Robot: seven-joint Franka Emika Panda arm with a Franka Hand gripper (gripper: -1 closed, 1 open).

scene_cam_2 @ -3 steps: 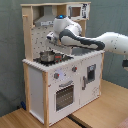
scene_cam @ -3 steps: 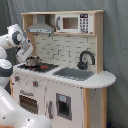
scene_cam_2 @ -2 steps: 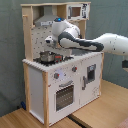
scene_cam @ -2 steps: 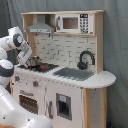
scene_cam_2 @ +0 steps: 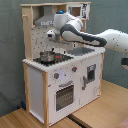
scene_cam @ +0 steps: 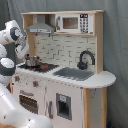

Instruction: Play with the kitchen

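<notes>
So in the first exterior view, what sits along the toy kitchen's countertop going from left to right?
Silver pot on the stove → grey sink → black faucet → bare rounded countertop end.

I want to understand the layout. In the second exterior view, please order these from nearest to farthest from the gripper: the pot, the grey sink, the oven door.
Measured from the gripper:
1. Pot, on the stove just beside it.
2. Grey sink, along the counter toward the second exterior view's right.
3. Oven door, low on the front panel.

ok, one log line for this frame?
arm: raised above stove | hand: beside pot, not touching | kitchen: oven door shut | sink: nothing visible inside
</notes>
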